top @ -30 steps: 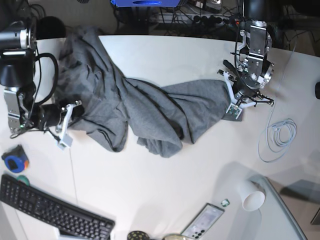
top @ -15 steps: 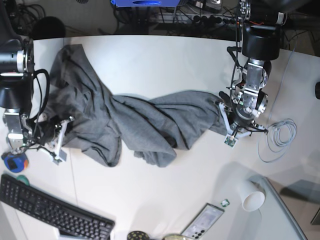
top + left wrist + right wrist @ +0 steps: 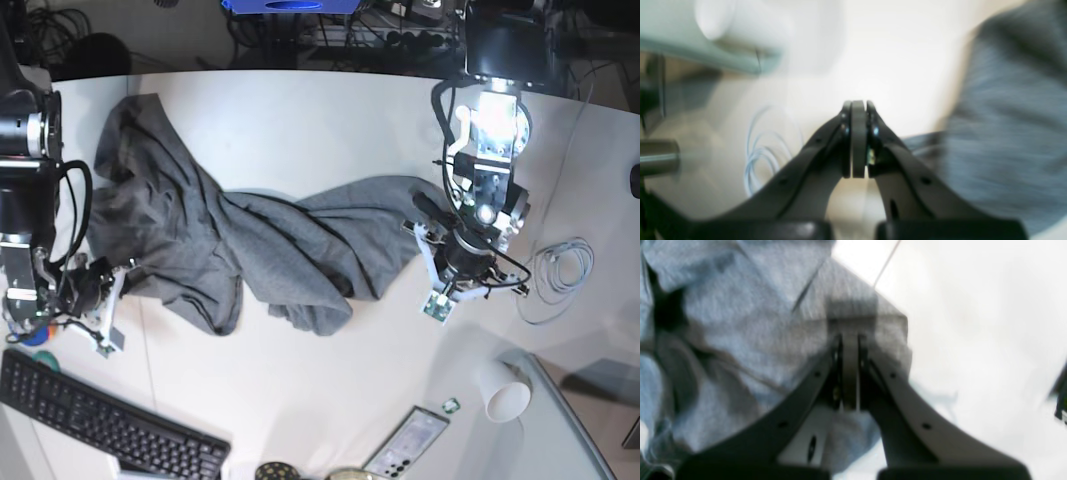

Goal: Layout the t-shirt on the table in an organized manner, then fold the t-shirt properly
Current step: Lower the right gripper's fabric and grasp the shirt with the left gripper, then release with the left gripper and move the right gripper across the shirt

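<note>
We are in the laying-out step: the shirt [image 3: 250, 240] lies bunched across the middle of the surface [image 3: 330, 120], a twisted band running from a heap at far left to a narrower end at right, nothing flat yet.

At the left of the base view, the right gripper [image 3: 103, 322] sits at the shirt's near-left edge. Its wrist view shows the jaws closed with grey cloth all round the tips [image 3: 850, 373]; we judge a fold is pinched, but blur leaves it unsure.

At right, the left gripper [image 3: 440, 290] sits just beside the shirt's right end. Its wrist view shows the jaws [image 3: 858, 140] shut on no cloth, the shirt [image 3: 1007, 133] off to one side.

Next, we judge, the right jaws must open and close again at the near-left edge, while the left arm draws back from the shirt.

Only the base view shows the whole tangle; only the wrist views show the jaw tips.
</note>
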